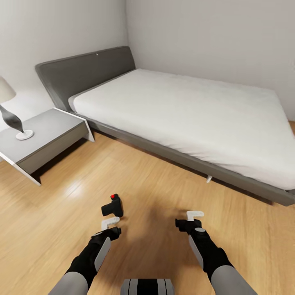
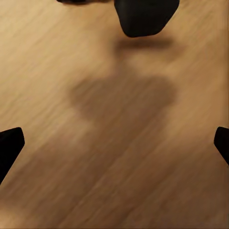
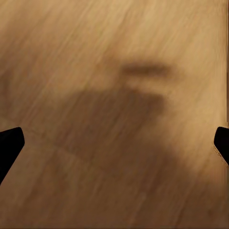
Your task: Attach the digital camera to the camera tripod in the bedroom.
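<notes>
Looking down from the head view, you have the small black boxy digital camera (image 1: 112,206) with a red dot on top lying on the light wood plank floor (image 1: 57,221) of the bedroom, just ahead of your left gripper (image 1: 110,222). It sits low and free on the planks, well short of the grey-framed bed with the white mattress (image 1: 184,114), so nothing crowds it and you can reach it from above. The tripod it must join is not to be seen from where you stand.

Your left gripper hangs over the floor near the camera, not touching it. In the left wrist view its dark fingers (image 2: 9,145) sit at the far edges of the frame with bare wood between them, so they are spread wide, and the camera (image 2: 144,16) shows as a dark rounded shape beyond them. That wide spread suits a body this boxy; I judge you are lined up for a reach, with the grasp not yet made.

Your right gripper (image 1: 192,217) hovers well apart from the camera, over bare planks. Its fingers (image 3: 9,145) are likewise wide and hold nothing.

A grey bedside desk (image 1: 45,139) carries a white lamp (image 1: 10,110) off to your left, clear of both arms. The main risk is nudging the camera away as you close in.
</notes>
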Robot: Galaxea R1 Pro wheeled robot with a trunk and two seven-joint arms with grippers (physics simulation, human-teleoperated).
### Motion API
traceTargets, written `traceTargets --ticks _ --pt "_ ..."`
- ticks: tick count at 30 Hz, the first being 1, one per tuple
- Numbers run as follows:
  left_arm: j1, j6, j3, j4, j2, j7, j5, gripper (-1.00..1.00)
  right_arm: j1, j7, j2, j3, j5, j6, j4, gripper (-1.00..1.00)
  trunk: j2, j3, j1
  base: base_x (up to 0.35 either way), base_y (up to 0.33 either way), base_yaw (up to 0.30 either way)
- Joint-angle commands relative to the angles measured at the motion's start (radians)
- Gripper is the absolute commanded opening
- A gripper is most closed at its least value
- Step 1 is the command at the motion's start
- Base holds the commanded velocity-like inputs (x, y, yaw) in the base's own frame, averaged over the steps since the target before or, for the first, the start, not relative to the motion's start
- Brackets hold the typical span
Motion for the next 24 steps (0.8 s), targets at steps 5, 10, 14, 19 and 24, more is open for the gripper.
traceTargets --ticks 5,10,14,19,24 --pt "0.000 0.004 0.001 -0.001 0.000 0.005 0.010 1.00 0.000 0.004 0.001 -0.006 0.009 -0.002 -0.002 1.00 0.000 -0.001 0.000 0.123 -0.076 -0.011" --pt "0.000 0.004 0.000 -0.001 0.001 0.004 0.011 1.00 0.000 0.008 0.002 -0.006 0.008 -0.005 -0.003 1.00 0.000 -0.001 0.000 0.209 -0.149 -0.003" --pt "0.000 0.004 0.000 -0.001 0.001 0.004 0.011 1.00 0.000 0.009 0.003 -0.005 0.008 -0.006 -0.003 1.00 0.000 -0.001 0.000 0.231 -0.167 -0.001" --pt "0.000 0.004 0.001 -0.001 0.001 0.004 0.011 1.00 0.000 0.010 0.003 -0.006 0.008 -0.006 -0.003 1.00 0.000 -0.001 0.000 0.238 -0.174 0.000" --pt "0.000 0.004 0.002 -0.001 0.001 0.004 0.011 1.00 0.000 0.009 0.002 -0.006 0.009 -0.006 -0.002 1.00 0.000 -0.001 0.000 0.207 -0.150 0.000"
